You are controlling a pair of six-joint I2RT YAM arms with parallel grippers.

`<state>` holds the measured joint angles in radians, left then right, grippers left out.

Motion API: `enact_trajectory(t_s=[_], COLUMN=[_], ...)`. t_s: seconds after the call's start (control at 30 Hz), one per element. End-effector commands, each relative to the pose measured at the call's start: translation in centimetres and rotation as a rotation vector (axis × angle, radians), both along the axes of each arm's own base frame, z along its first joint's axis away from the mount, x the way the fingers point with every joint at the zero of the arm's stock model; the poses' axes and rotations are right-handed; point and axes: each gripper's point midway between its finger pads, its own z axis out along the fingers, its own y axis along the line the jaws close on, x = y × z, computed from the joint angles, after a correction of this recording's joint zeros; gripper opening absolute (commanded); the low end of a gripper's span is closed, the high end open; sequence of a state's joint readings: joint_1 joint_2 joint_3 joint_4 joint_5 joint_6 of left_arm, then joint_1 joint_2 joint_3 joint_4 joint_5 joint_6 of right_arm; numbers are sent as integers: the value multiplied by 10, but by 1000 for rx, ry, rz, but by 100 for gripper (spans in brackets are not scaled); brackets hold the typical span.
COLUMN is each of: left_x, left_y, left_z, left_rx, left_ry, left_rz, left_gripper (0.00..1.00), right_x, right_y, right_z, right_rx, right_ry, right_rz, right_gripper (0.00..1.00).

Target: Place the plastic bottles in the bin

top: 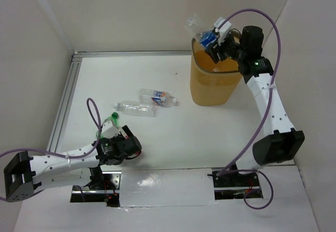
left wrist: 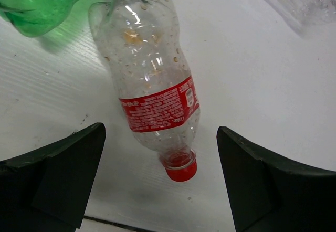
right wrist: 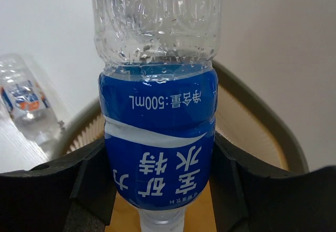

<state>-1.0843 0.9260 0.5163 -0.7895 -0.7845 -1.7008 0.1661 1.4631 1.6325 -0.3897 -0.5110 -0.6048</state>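
Your right gripper (top: 219, 44) clamps the blue-labelled bottle (right wrist: 157, 153) above the opening of the bin (top: 209, 87); release here and it should drop into the bin. Your left gripper (left wrist: 160, 182) hangs wide open over the red-labelled bottle (left wrist: 155, 90), which lies on the table (left wrist: 262, 74).

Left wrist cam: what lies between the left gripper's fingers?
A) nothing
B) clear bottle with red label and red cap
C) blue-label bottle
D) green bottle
B: the red-label bottle lies on the table with its red-cap end between the fingers of the open left gripper, touching neither; the green bottle is off at the upper left.
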Motion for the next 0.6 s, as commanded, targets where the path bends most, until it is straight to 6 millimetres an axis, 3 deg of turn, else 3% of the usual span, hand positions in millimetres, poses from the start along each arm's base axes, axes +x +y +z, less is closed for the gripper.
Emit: enact_trajectory(t_s=[0.0, 0.03, 0.1, 0.13, 0.2, 0.23, 0.4, 0.47, 0.57], left_x=[15, 14, 11, 12, 10, 9, 7, 5, 5], left_y=[-7, -6, -4, -4, -4, -3, -1, -1, -2], left_z=[6, 2, -5, -9, -13, -16, -26, -30, -35], left_rx=[12, 31, 53, 56, 67, 83, 121, 125, 130], left_ry=[-75, -65, -41, -30, -12, -3, 30, 45, 57], left_rz=[-13, -14, -18, -12, -16, -16, -14, -7, 27], left_gripper=[100, 100, 100, 100, 100, 100, 100, 100, 93], right_x=[14, 14, 18, 16, 18, 16, 4, -15, -46], right_y=[-28, -28, -36, -37, -45, -46, -51, -47, -36], right_z=[9, 8, -16, -14, -25, -31, -17, -1, 5], right_rx=[84, 81, 71, 76, 90, 104, 155, 178, 178], right_ry=[30, 40, 126, 128, 165, 188, 180, 161, 143], right_rz=[-57, -34, -37, -26, -35, -26, 4, 79, 226], right_gripper=[47, 53, 64, 81, 99, 100, 100, 100, 100])
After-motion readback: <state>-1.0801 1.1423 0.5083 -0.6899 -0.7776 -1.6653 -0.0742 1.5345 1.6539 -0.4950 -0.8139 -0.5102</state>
